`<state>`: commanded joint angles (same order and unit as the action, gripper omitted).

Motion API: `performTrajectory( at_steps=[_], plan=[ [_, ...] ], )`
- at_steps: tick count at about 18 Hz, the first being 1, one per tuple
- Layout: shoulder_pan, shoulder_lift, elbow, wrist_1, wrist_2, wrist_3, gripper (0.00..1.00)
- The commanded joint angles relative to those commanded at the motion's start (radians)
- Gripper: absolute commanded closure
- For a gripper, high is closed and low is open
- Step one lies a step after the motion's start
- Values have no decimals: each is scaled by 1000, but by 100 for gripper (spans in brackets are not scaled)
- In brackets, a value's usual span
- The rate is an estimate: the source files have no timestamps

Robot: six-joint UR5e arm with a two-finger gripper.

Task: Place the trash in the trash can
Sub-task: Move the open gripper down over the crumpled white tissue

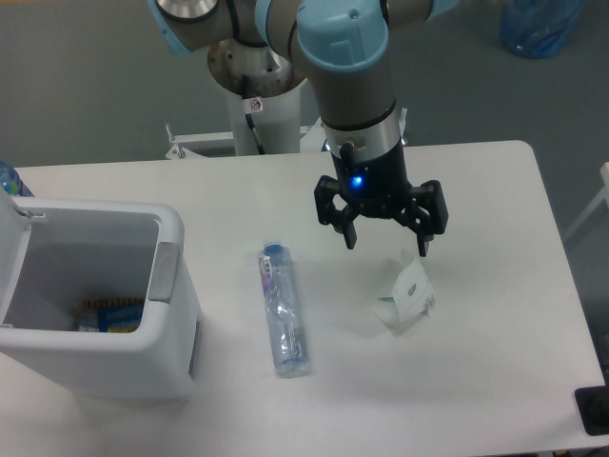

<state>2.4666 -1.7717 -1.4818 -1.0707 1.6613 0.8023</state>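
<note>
Wrapper (405, 297) far below gripper (386, 248)

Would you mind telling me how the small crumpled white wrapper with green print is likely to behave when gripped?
The small crumpled white wrapper with green print looks thin and creased, so it probably collapses under the open gripper. It seems very light, so a nudge may slide it across the white table.

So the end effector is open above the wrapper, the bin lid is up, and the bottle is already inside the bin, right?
Not quite. The bottle is not in the bin; the camera view shows it lying on the table between the bin and the wrapper. The rest holds: the end effector is open above the wrapper, and the bin lid is up.
</note>
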Motion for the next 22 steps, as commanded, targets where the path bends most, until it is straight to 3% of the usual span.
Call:
performTrajectory(
  at_steps=[10,15,22],
  plan=[
    [-2,-11,6,9,-8,-18,0],
    [-5,-32,-8,75,-3,-46,0],
    [5,-61,-72,77,0,-31,0]
  ],
)
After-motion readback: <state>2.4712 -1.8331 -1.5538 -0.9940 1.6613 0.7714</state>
